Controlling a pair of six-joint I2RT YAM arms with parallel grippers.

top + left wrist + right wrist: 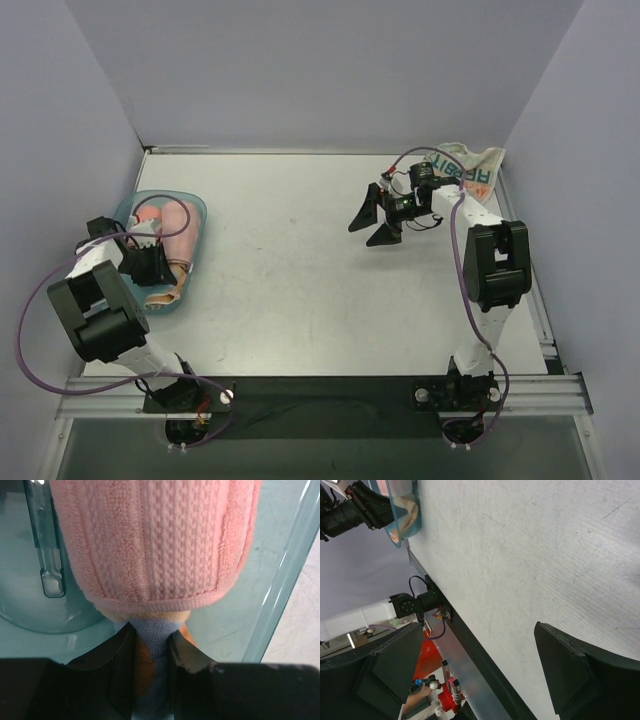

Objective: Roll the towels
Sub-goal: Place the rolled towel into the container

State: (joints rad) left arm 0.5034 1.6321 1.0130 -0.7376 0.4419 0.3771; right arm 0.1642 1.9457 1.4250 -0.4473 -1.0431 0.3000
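Where the left gripper (pixel 150 636) was seen from its own wrist camera, its jaws stood partly closed and pinched a fold of the striped towel (pixel 150 692). Blue cloth with an orange dot showed between the dark fingers. Directly ahead of the fingertips lay the pink towel (pixel 155 540), rolled into a thick bundle. Its hemmed end overhung the pinched cloth and hid the rest of the striped towel from this view. Both towels lay inside the teal tray (pixel 280 585), whose raised wall ran along the right of the roll. From the top camera, the tray sat at the left side of the table (pixel 300 270), close to the left wall, and the left arm covered its near part.

The right gripper (pixel 367 233) was well apart from all this, on the far right half of the table. Its jaws were spread wide with nothing between them, and its wrist view showed bare, scuffed tabletop and the table's dark edge between the two fingers. Behind it, in the far right corner against the wall, lay the lettered towel (pixel 472 168), crumpled and unrolled, with teal and orange letters showing. The right arm (pixel 495 260) and its purple cable crossed in front of the towel's near edge. The gripper was not touching the towel.
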